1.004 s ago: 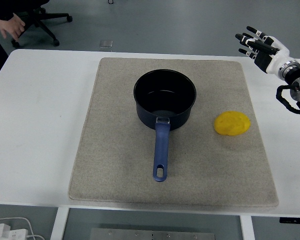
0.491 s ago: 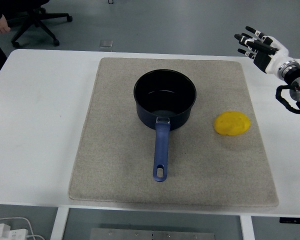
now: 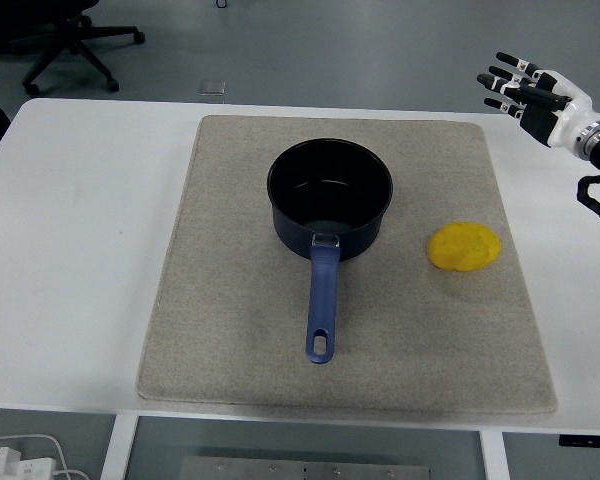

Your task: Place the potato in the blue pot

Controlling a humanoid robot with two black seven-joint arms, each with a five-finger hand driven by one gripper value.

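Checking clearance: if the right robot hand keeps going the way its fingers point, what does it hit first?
Nothing, it seems. The right robot hand points left, beyond the mat's far edge; the pot and potato lie nearer. Depth is unclear.

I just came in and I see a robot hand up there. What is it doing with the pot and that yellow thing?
Nothing is being held right now. The robot's right hand hovers at the far right of the table with its fingers spread, away from everything. The yellow potato lies on the beige mat, to the right of the blue pot and not touching it. The pot looks empty, its handle pointing toward the near edge. The job of putting the potato in the pot has not started.
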